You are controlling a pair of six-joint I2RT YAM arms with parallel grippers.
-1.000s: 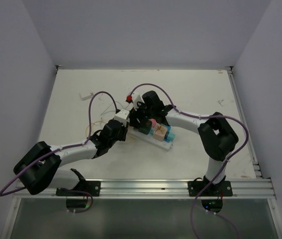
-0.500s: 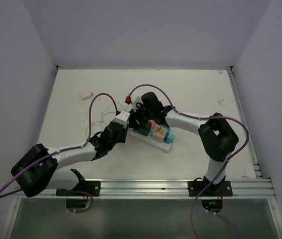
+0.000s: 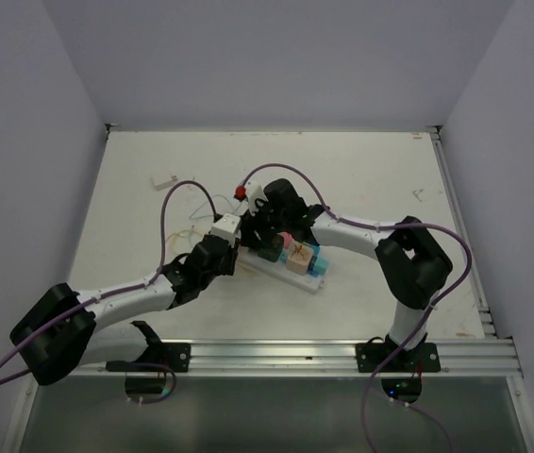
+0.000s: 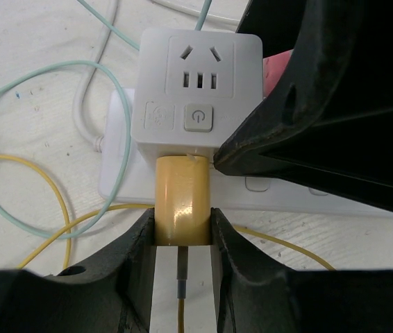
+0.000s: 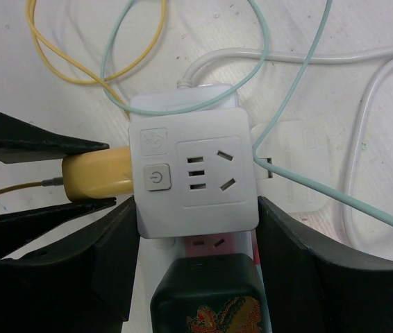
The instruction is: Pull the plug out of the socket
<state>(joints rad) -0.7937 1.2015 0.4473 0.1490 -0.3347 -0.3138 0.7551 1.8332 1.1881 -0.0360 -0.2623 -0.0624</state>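
The short yellow cylindrical plug (image 4: 182, 201) is clamped between the fingers of the left end effector (image 4: 182, 225), placed in line with it so it can be drawn straight out. It is seated in the side of the white cube-shaped adapter (image 5: 196, 173). The adapter is pinched by the right end effector (image 5: 196, 205), apparently as a brace, and is mounted on the long white power strip with pastel outlets (image 4: 116, 166). The plug's long axis is laid flat over the white worktop (image 3: 371, 170), crosswise to the strip, nose pointed into the adapter.

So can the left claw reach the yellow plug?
Yes, it seems so: the left claw sits closed on the yellow plug, nothing in between, while the right claw holds the white cube.
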